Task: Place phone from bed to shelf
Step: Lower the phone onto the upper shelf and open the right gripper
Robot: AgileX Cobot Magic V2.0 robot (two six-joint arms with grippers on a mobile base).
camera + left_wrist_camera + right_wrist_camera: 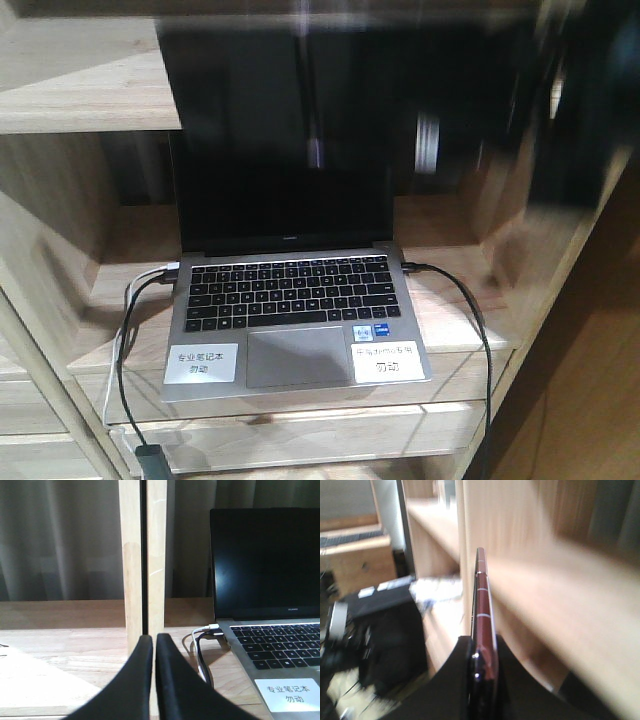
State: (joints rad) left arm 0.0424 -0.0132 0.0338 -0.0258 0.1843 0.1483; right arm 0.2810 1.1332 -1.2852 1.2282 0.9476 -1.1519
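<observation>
Two fingers of the right claw (482, 666) clamp the phone (484, 625) edge-on, beside the shelf (560, 595).

**Open laptop, cables and curtain**

An open grey laptop with a black screen and black keyboard (295, 290) carries two white rectangular stickers with printed characters (201, 362) on its palm rest. Black cables (470, 310) plug into both its sides. Behind it hangs a grey pleated curtain (60, 540).

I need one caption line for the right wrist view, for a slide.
Right end effector shut on the phone, held edge-on beside the blurred wooden shelf.
</observation>
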